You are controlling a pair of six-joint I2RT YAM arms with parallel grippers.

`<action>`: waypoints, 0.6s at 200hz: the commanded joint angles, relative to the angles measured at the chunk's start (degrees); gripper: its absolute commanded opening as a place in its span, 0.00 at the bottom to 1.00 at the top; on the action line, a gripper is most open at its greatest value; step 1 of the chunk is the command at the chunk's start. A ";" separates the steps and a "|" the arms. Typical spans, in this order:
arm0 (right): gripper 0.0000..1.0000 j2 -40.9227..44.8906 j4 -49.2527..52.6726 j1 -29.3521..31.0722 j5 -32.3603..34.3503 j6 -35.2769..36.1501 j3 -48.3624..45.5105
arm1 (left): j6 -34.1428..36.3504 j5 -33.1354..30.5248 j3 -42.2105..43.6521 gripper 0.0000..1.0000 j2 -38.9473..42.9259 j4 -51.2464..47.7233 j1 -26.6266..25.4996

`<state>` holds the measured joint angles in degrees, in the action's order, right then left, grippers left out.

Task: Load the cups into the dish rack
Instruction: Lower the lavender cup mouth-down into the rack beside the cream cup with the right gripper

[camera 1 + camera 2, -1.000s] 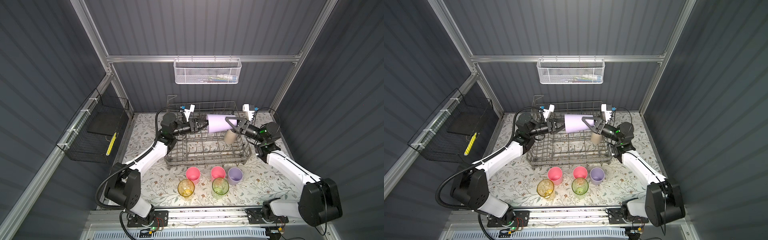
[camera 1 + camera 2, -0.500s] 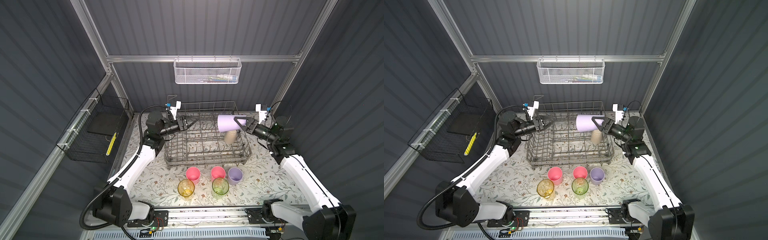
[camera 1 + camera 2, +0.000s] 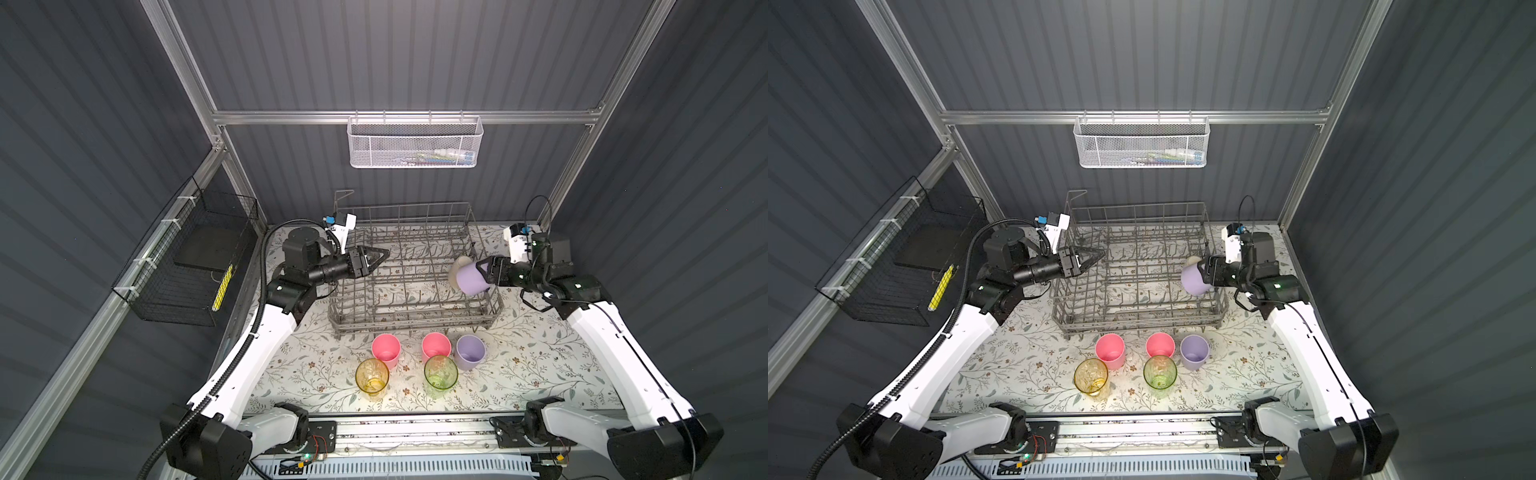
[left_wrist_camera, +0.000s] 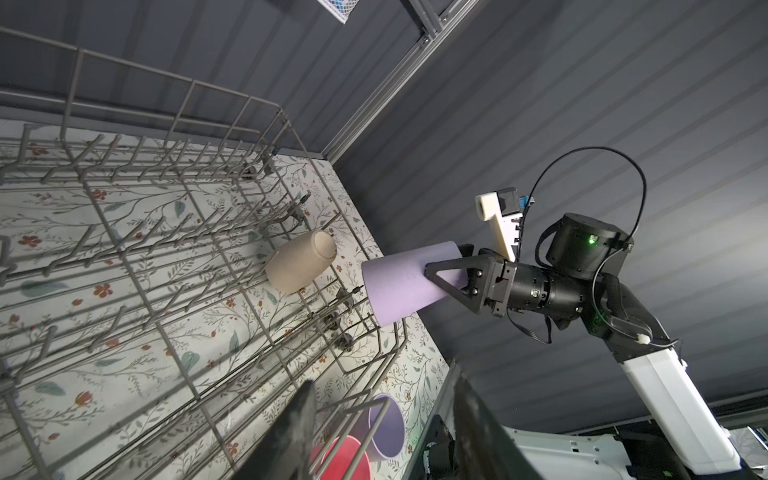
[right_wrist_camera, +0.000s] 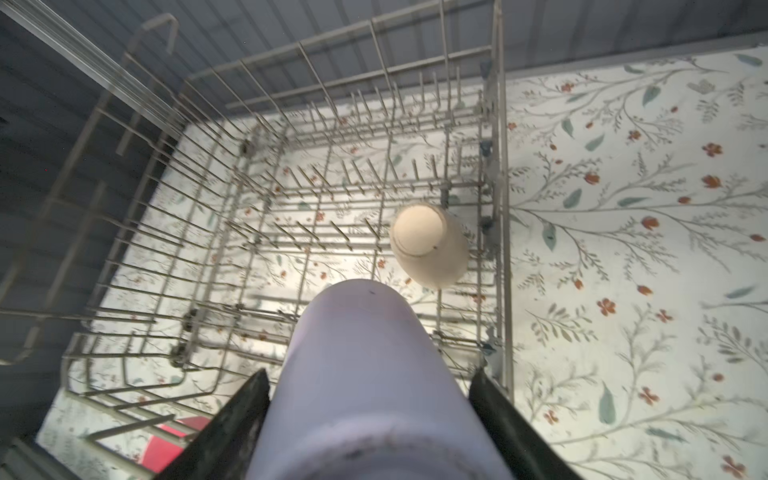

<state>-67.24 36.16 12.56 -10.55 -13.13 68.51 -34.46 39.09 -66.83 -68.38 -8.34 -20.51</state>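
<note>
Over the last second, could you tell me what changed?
The left gripper let go of the lilac cup and drew back, open, to the dish rack's left end. The right gripper, shut on it, carried it to the right end beside the beige cup. Rack, beige cup and five front cups stayed put.

White arm links [image 3: 270,336], black joints [image 3: 301,249], black triangular jaws, looping cables [image 3: 262,282]
</note>
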 commanded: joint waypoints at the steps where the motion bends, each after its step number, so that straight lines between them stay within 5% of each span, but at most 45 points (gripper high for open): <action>1: 0.27 -0.73 4.09 1.30 6.58 3.49 1.58 | 3.04 -1.59 0.18 0.56 1.95 -3.64 0.21; 120: 0.28 -6.90 0.15 3.70 9.31 3.63 -0.18 | 4.47 -2.24 1.17 0.57 3.03 -5.18 0.22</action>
<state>-73.32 38.59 15.86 -1.91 -9.98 68.53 -31.51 36.99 -66.65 -66.78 -12.53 -20.51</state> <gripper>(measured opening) 0.707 0.571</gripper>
